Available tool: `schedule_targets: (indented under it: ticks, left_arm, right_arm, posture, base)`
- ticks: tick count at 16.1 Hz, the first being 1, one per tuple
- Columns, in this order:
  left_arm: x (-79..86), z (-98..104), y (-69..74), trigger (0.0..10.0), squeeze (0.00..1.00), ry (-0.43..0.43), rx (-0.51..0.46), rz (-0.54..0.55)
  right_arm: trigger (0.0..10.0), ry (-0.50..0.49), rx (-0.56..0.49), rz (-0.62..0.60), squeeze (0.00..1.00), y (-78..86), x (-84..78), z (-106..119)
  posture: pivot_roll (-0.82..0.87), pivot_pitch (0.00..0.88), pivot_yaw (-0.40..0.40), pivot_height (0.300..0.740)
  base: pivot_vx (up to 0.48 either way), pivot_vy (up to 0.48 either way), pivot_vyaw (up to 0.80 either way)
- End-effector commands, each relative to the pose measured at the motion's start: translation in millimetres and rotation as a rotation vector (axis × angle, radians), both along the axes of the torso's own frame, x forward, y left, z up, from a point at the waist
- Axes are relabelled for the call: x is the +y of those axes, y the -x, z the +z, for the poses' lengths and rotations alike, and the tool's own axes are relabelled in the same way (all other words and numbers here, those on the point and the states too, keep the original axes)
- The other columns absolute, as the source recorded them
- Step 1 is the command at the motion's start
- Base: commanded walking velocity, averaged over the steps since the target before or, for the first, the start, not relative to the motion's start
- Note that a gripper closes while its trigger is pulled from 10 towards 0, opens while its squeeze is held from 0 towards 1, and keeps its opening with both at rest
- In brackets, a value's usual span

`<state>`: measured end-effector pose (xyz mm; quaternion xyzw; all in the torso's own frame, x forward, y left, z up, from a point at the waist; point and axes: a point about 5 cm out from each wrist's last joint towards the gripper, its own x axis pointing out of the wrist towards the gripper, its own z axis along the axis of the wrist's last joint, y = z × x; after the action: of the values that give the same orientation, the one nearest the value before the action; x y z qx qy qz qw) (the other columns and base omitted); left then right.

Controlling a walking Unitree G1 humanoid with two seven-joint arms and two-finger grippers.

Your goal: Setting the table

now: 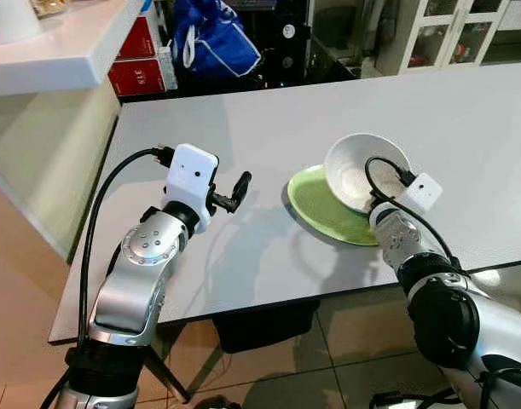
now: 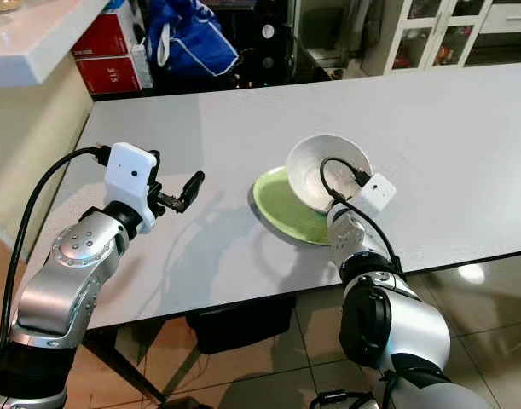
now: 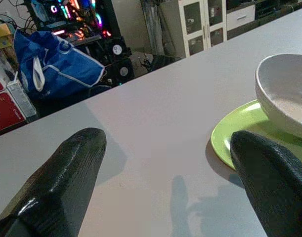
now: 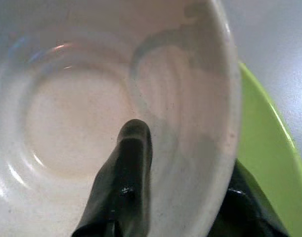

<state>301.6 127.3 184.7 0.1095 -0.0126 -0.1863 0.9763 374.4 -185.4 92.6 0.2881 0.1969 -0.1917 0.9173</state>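
A white bowl is tilted over a green plate on the grey table. My right gripper is shut on the bowl's near rim, one finger inside the bowl and the other under its outer wall, between bowl and plate. My left gripper hovers over the table to the left of the plate, open, with nothing between its fingers. The left wrist view shows the bowl and plate just beyond that gripper.
A white counter rises at the far left. Beyond the table's far edge stand a blue bag, red boxes and a glass-door cabinet. Tiled floor lies below the table's near edge.
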Motion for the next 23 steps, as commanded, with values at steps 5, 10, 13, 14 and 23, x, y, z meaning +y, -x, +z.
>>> schedule_targets:
  ticks: [5, 10, 13, 14, 23]
  left_arm:
    - [-0.5, 4.2, 0.9, 10.0, 0.0, -0.012, -0.018, -0.004]
    - [-1.4, 4.8, 0.3, 10.0, 0.0, -0.01, -0.023, -0.004]
    - [-1.4, 5.1, -0.1, 10.0, 0.0, -0.008, -0.027, -0.002]
    - [-1.6, 5.3, -0.3, 10.0, 0.0, -0.008, -0.028, -0.001]
    - [-1.6, 5.3, -0.8, 10.0, 0.0, -0.012, -0.034, -0.005]
  right_arm:
    - [10.0, 0.062, 0.056, 0.056, 1.0, 3.3, 6.2, -7.7]
    - [10.0, 0.186, -0.075, 0.128, 0.0, -16.4, 13.0, 29.7]
    - [10.0, 0.263, -0.152, 0.181, 0.0, -23.7, 19.5, 46.4]
    - [10.0, 0.268, -0.152, 0.184, 0.0, -23.5, 19.7, 46.1]
    - [10.0, 0.302, -0.182, 0.217, 0.0, -25.4, 25.8, 50.4]
  posture:
    - [0.17, 0.0, 0.063, 0.74]
    - [0.17, 0.0, 0.061, 0.74]
    - [0.17, 0.0, 0.059, 0.74]
    - [0.17, 0.0, 0.058, 0.74]
    - [0.16, 0.0, 0.055, 0.74]
  base:
    - [0.0, 0.0, 0.0]
    - [0.0, 0.0, 0.0]
    - [0.0, 0.0, 0.0]
    - [0.0, 0.0, 0.0]
    - [0.0, 0.0, 0.0]
